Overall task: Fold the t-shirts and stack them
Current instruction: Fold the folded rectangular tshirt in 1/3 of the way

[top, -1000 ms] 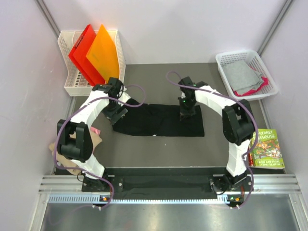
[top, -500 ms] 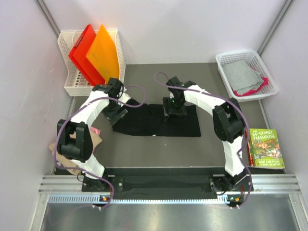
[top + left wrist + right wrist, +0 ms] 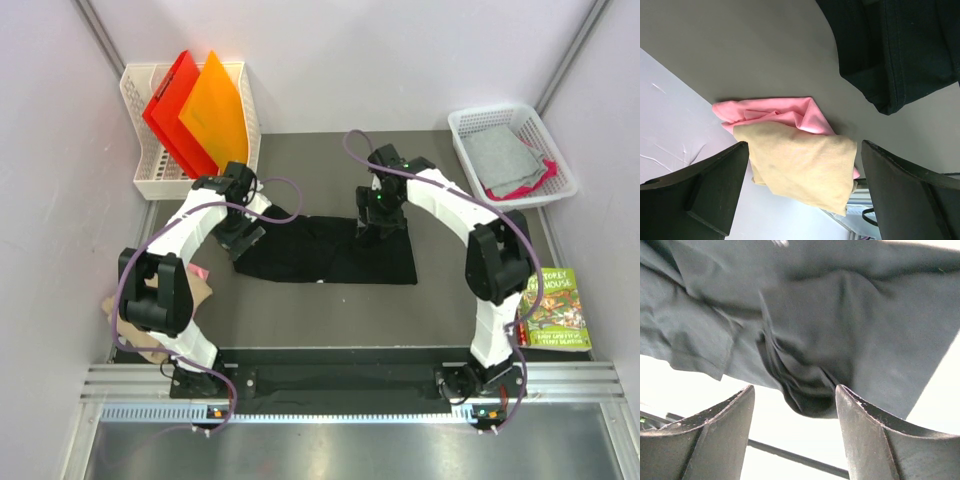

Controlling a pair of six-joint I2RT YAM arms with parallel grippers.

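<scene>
A black t-shirt (image 3: pixel 330 250) lies spread across the middle of the table. My right gripper (image 3: pixel 381 222) hovers over its upper right part, open. In the right wrist view a bunched fold of the black cloth (image 3: pixel 812 385) sits just beyond the gripper (image 3: pixel 794 390), and the jaws do not pinch it. My left gripper (image 3: pixel 241 233) stands wide open at the shirt's left end. The left wrist view shows this gripper (image 3: pixel 802 150) above a crumpled tan t-shirt (image 3: pixel 800 167) lying on a pink t-shirt (image 3: pixel 775 112), with the black shirt's edge (image 3: pixel 895 55) at the upper right.
A white basket (image 3: pixel 150 180) at the back left holds a red folder (image 3: pixel 170 105) and an orange folder (image 3: pixel 215 105). A second white basket (image 3: pixel 470 118) at the back right holds grey and pink cloth. A picture book (image 3: pixel 553 310) lies by the right edge.
My right gripper has opened and let go of the black shirt, swinging left and then back right. The shirt's right edge sits slightly further left. The left arm has not moved.
</scene>
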